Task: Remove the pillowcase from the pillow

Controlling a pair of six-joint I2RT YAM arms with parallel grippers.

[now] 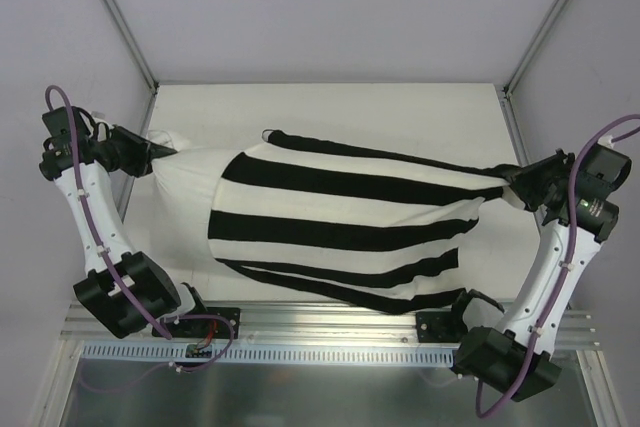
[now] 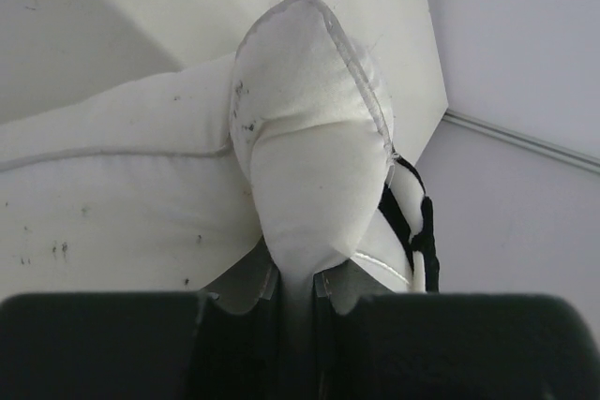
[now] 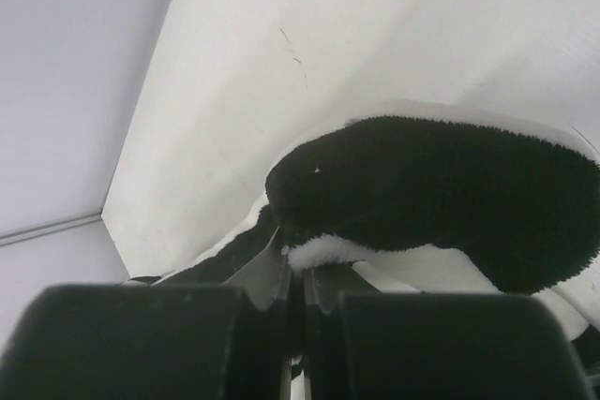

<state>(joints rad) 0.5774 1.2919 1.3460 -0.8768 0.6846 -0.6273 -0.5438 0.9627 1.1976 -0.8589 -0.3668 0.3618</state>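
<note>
Across the middle of the white worktop [image 1: 330, 112] lies the plain white pillow [image 1: 185, 197], its 9 o'clock end bare. The black-and-white striped pillowcase [image 1: 350, 232] covers the rest toward 3 o'clock. At 9 o'clock the left claw [image 1: 154, 154] is clamped on a pillow corner; at 3 o'clock the right claw [image 1: 511, 186] pinches the pillowcase's bunched end.

The pillowcase [image 1: 350, 227] spans the table [image 1: 330, 112]; far strip open.
</note>
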